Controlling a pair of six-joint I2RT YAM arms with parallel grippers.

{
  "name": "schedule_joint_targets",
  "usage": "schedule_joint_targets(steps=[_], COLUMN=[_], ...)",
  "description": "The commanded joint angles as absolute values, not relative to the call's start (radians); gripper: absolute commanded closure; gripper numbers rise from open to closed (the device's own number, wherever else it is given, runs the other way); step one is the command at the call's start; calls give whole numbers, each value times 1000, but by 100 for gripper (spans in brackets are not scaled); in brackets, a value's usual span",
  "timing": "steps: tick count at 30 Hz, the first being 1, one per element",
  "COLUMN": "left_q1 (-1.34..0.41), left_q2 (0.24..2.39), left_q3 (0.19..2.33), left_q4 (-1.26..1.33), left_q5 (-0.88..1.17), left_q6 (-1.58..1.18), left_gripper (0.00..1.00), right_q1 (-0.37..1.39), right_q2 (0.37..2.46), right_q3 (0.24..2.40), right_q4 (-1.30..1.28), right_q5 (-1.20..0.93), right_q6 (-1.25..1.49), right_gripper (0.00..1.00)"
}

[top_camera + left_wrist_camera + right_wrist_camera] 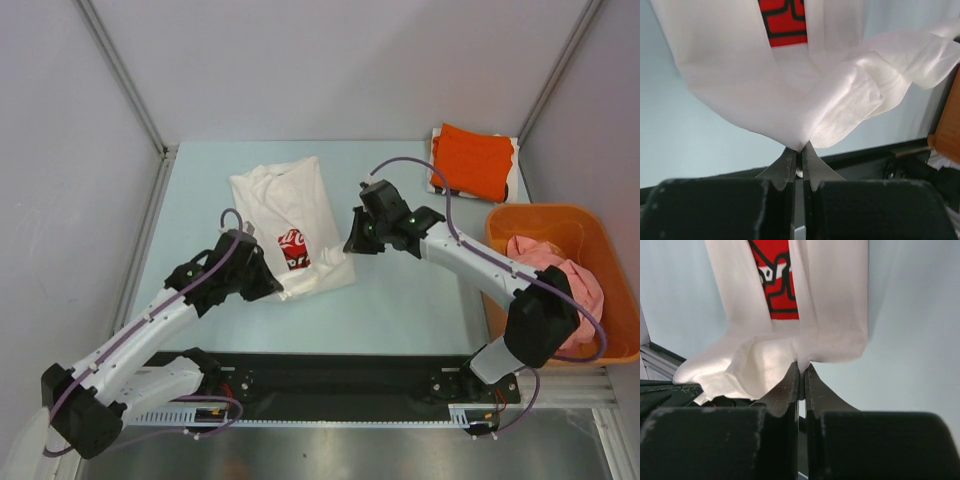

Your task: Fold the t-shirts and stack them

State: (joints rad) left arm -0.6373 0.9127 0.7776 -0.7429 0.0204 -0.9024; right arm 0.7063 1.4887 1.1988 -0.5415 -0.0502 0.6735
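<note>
The white t-shirt (285,215) with a red-and-black print (293,246) lies partly folded on the table. My left gripper (272,287) is shut on its near left corner; the left wrist view shows the cloth (790,85) pinched at my closed fingertips (801,148). My right gripper (352,245) is shut on its near right corner, with cloth (805,335) pinched in the right wrist view (802,367). The near edge is lifted off the table. A folded orange t-shirt (474,160) lies at the back right. A pink t-shirt (560,275) sits crumpled in the basket.
The orange plastic basket (600,235) stands at the right edge of the table. A white cloth (436,175) lies under the orange shirt. Cage posts and walls bound the table at the back and sides. A black rail runs along the near edge.
</note>
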Motion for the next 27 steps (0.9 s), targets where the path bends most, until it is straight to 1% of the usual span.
schedule_joint_targets(steps=[1,5,11,16,27], left_q1=[-543,-398,-269,-227,-147], left_q2=[963,1028,1156,1247,1394], left_q3=[856,880,904,885,874], left_q4=[-709,-674,-614,-549,-443], left_q5=[51,100,163,190,229], left_q6=[-781,-710,-655,-652,-626], left_gripper=[99,99,99,100,100], right_q1=[672,632,597,574,532], right_q2=[1555,1655,1813,1939,2118], right_q3=[1337,1443,1583,1678,1838], right_q4=[-552,-546,-540,-545,-560], right_q5=[-97,-143,-221,-279,-333], right_q6=[577,525,468,445,416], right_gripper=[100,100,100,100,100])
